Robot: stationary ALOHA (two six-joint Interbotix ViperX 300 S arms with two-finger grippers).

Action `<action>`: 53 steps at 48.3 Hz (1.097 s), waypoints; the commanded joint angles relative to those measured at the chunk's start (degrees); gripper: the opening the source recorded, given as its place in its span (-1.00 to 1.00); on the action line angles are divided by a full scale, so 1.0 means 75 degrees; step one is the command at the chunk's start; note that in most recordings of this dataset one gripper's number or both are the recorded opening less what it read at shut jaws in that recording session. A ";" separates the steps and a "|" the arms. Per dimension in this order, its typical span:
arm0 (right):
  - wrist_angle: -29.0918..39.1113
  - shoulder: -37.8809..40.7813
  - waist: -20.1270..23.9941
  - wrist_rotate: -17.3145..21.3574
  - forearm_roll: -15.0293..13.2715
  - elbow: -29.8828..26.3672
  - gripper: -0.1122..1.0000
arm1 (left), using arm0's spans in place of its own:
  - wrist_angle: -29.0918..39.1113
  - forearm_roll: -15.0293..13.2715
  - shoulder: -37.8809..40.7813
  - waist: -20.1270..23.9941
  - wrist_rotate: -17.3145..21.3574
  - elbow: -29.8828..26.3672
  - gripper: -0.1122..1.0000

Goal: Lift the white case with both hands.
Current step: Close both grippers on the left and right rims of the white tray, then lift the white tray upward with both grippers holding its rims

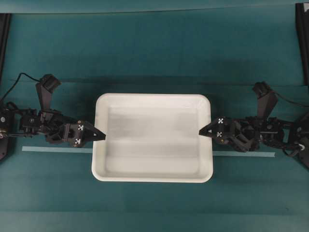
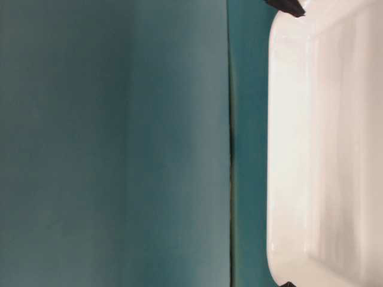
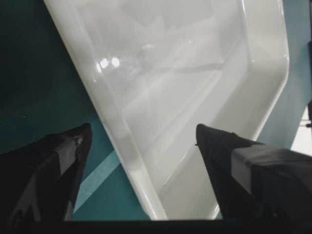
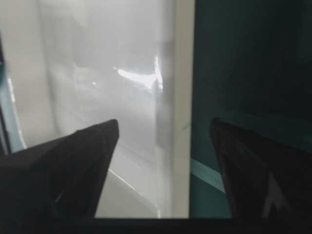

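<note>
The white case lies on the teal table, seen from above at the middle. My left gripper is at the middle of its left rim and is open. In the left wrist view one finger is outside the rim and the other is inside the case. My right gripper is at the right rim and is open. In the right wrist view one finger is inside and the other outside. Neither touches the rim. The table-level view shows the case.
A thin pale tape strip runs across the table under the case and comes out on the right. Black frame posts stand at the back corners. A seam in the teal cover runs beside the case.
</note>
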 commanded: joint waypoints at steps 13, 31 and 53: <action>0.0387 0.0105 -0.0152 0.0223 0.0012 -0.0129 0.10 | 0.0059 0.0012 0.0105 0.0012 0.0023 -0.0047 0.31; 0.0938 0.0000 -0.0305 0.0352 0.0012 -0.0281 -0.56 | 0.0809 0.0023 -0.0023 0.0012 -0.0023 -0.0164 -0.61; 0.1289 -0.0352 -0.0316 0.0363 0.0023 -0.0539 -0.56 | 0.1160 0.0023 -0.0609 0.0000 -0.0305 -0.0234 -0.61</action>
